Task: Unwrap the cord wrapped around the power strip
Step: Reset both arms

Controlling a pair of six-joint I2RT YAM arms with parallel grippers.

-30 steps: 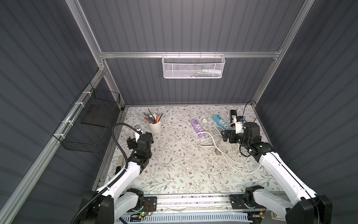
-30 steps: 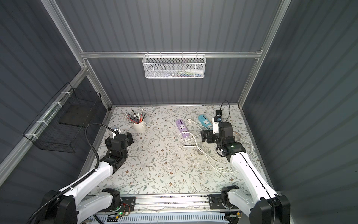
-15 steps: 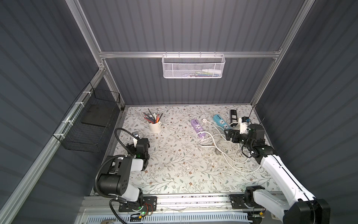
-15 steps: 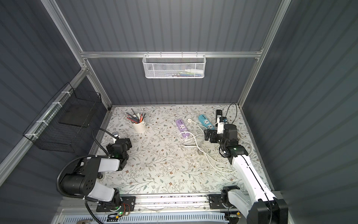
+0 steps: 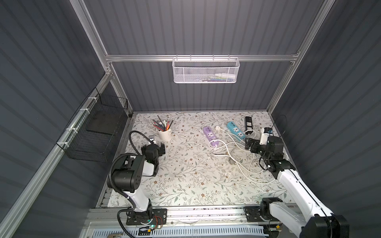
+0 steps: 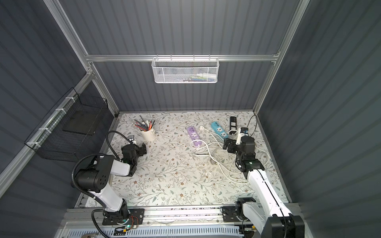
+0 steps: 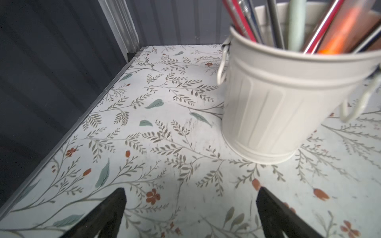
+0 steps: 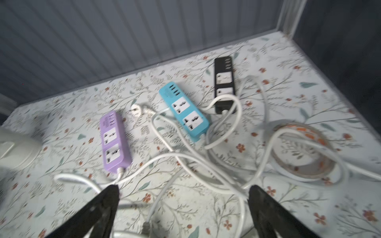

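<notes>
Three lie flat at the far right of the desk (image 5: pixel 185 175): purple power strip (image 5: pixel 210 135), blue power strip (image 5: pixel 236 129) and black power strip (image 5: pixel 248 123), with white cords (image 8: pixel 185 158) loose around them. Only the right wrist view clearly shows a tape roll (image 8: pixel 303 150) among the cords, near the wide-open, empty right gripper (image 8: pixel 184 188). The left gripper (image 7: pixel 191 190), equally open and empty, faces a pen bucket (image 7: pixel 278 103).

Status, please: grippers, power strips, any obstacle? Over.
Left gripper and right gripper open, empty. Purple strip, blue strip, black strip flat; white cords loose, tangled. Tape roll among cords; pencil bucket before left gripper.
</notes>
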